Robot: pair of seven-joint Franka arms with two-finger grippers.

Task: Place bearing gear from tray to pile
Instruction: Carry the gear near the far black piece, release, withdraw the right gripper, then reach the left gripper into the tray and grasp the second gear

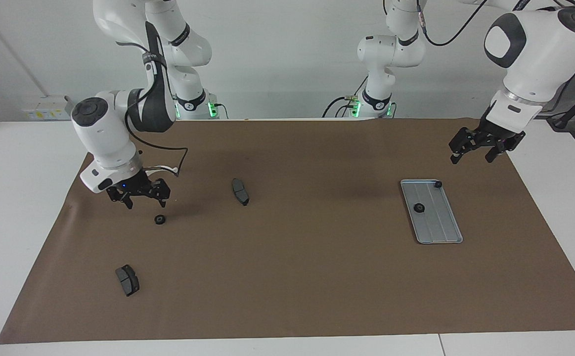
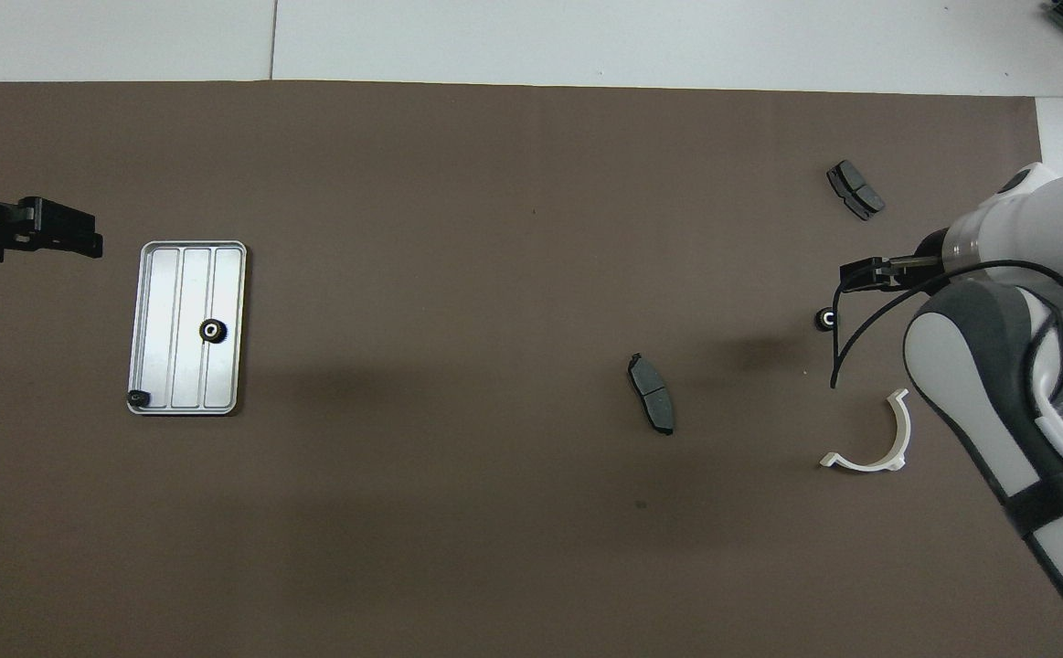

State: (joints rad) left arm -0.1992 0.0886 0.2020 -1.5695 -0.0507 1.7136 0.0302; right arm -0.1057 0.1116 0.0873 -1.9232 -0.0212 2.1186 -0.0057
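The right claw point(image 1: 139, 197) hangs open and empty above the brown paper-covered desk point(image 1: 317, 277), over a small black ring-shaped bearing gear point(image 1: 159, 219) lying on the paper. That gear rests among the pile: a white semicircular plastic bracket point(image 2: 869, 443) nearer the robots and 2 dark grey curved brake-pad pieces point(image 1: 240, 191) point(image 1: 127, 280). The flat grey-blue ridged metal tray point(image 1: 440, 230) toward the left arm's end carries 2 black parts point(image 1: 419, 207) point(image 1: 437, 184). The left claw point(image 1: 479, 150) waits open in the air beside the tray.
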